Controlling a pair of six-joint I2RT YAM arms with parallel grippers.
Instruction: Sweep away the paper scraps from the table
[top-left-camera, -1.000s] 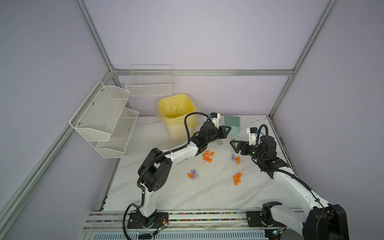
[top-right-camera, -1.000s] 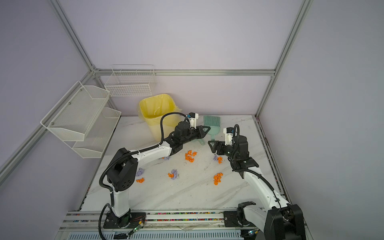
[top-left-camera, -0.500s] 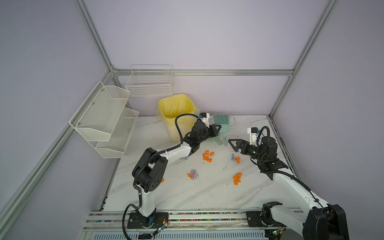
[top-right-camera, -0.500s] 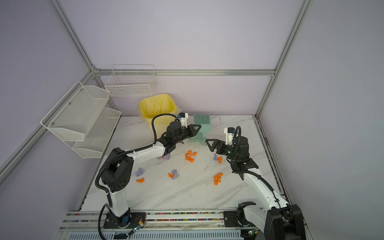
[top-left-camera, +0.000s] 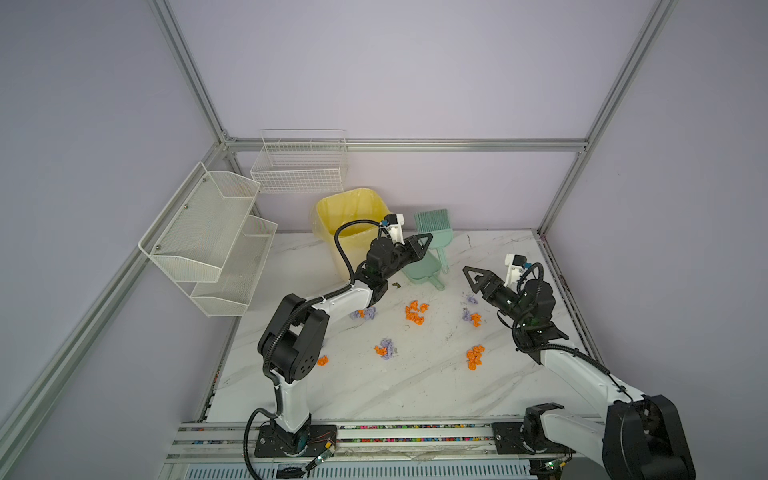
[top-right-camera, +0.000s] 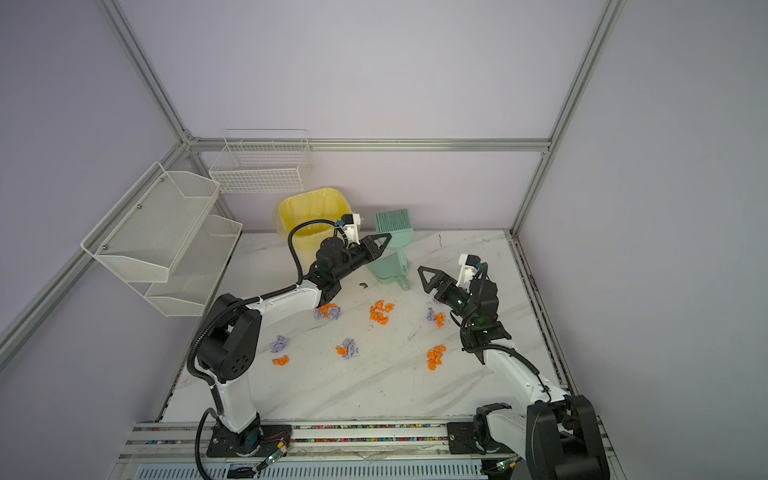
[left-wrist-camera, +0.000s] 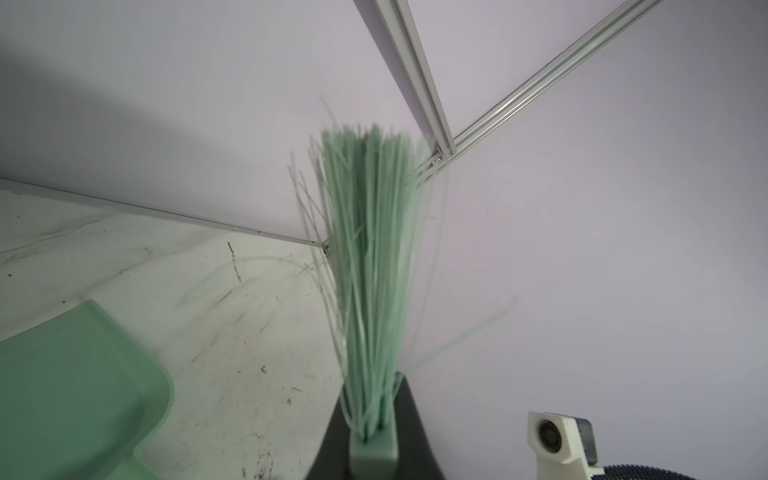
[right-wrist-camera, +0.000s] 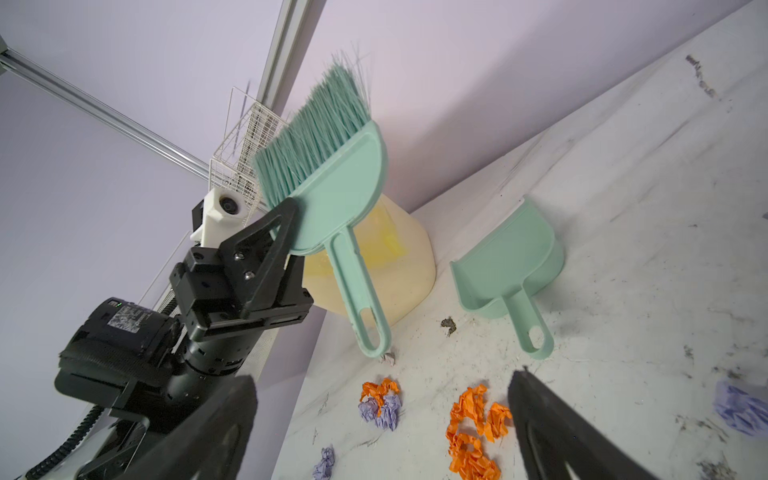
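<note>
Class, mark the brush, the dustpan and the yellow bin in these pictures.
brush (right-wrist-camera: 336, 187), right wrist view, on its plastic head.
dustpan (right-wrist-camera: 511, 257), right wrist view, on the middle of its pan.
yellow bin (top-left-camera: 353, 208), a top view, on its inner back wall.

At the back of the table (top-left-camera: 415, 386), left of centre, the bin (top-left-camera: 345, 203) is standing. The dustpan (top-left-camera: 419, 272) is lying just right of it. The brush (top-left-camera: 434, 228) is hanging clear of the surface near the dustpan, bristles up, in the left gripper (top-left-camera: 422, 245). The paper scraps (top-left-camera: 415, 311) are lying in clusters before them, mid-table.
</note>
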